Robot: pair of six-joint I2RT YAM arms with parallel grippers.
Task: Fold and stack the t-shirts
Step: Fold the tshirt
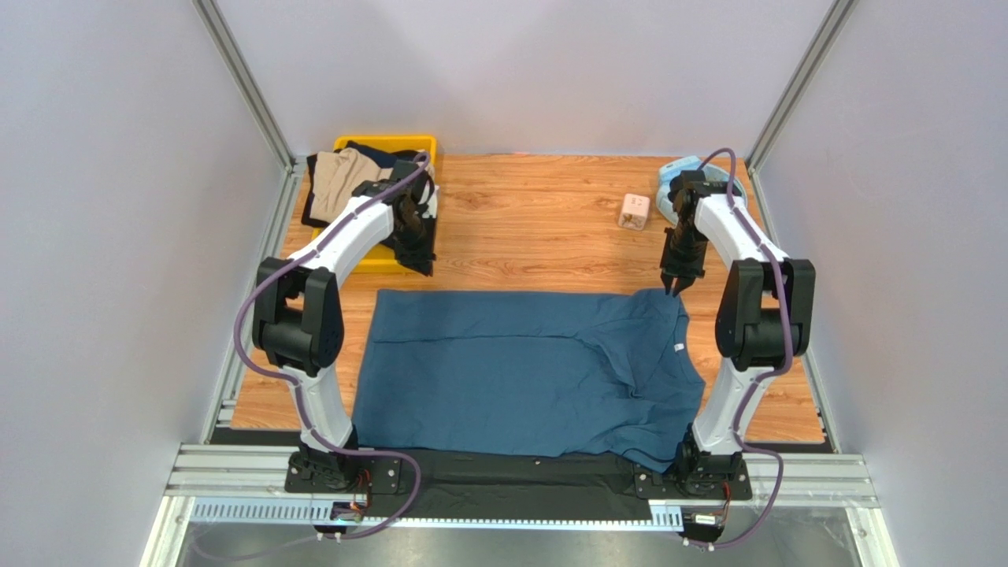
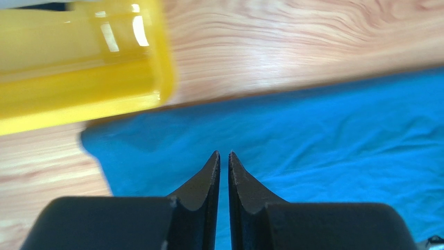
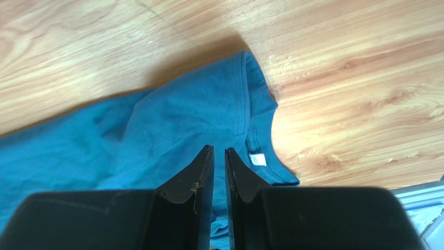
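A large dark teal-blue t-shirt (image 1: 521, 372) lies spread flat across the near half of the wooden table, with its collar and white label (image 3: 257, 159) at the right. My left gripper (image 1: 419, 265) hangs shut and empty just above the shirt's far left corner (image 2: 312, 140), next to the yellow bin. My right gripper (image 1: 676, 284) hangs slightly open and empty above the shirt's far right corner (image 3: 172, 120), near the collar. In the wrist views the left gripper (image 2: 224, 153) and the right gripper (image 3: 219, 149) each show only a thin gap between the jaws. Bunched tan (image 1: 343, 175) and dark navy (image 1: 376, 154) garments lie in the bin.
The yellow bin (image 1: 391, 143) stands at the far left; its corner (image 2: 78, 78) is close to my left gripper. Light-blue headphones (image 1: 684, 175) and a small wooden block (image 1: 635, 210) sit at the far right. Metal frame rails border the table.
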